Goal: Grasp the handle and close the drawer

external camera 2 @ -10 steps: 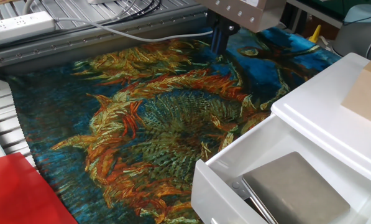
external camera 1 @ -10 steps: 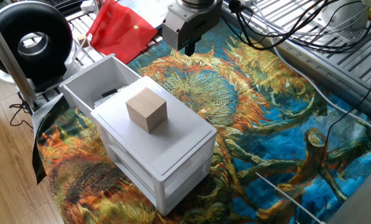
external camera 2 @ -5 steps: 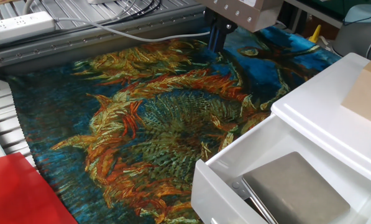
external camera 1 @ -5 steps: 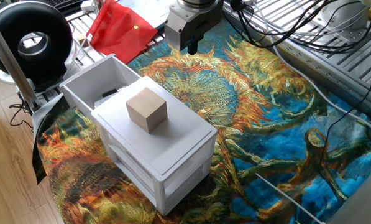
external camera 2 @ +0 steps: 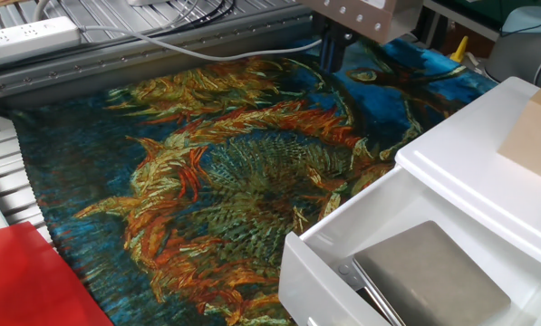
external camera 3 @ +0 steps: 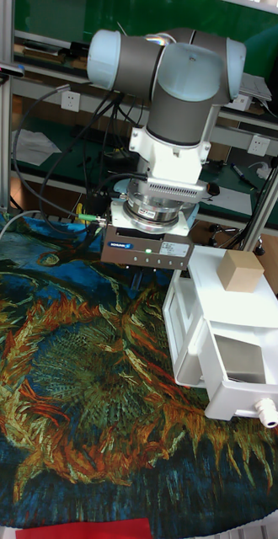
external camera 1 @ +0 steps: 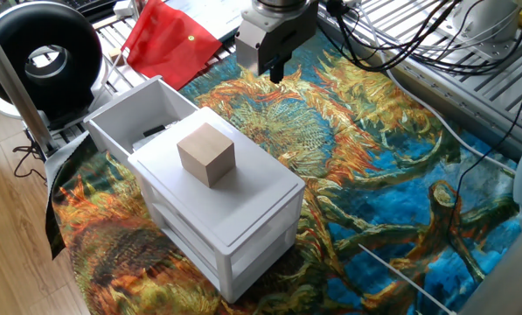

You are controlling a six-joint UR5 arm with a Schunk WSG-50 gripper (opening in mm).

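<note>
The drawer [external camera 1: 131, 121] is the top one of the small white cabinet [external camera 1: 234, 223] and stands pulled out. A flat grey object [external camera 2: 430, 272] lies inside it. In the tall fixed view the drawer [external camera 3: 238, 389] has a white knob handle [external camera 3: 266, 411] on its front. My gripper [external camera 1: 274, 66] hangs above the patterned cloth, well clear of the drawer and off to the side of the cabinet. Its dark fingers [external camera 2: 336, 52] show as one stub, so their gap is not readable. In the tall fixed view the fingers show as a short stub just below the gripper body.
A tan wooden cube [external camera 1: 206, 154] rests on the cabinet top. A red cloth [external camera 1: 166, 37] and a round black device [external camera 1: 42, 59] lie past the drawer end. Cables [external camera 1: 392, 44] run along the metal frame behind the arm.
The gripper has shifted a little to the right in both fixed views, away from the drawer's open end. The drawer and cube have not moved.
</note>
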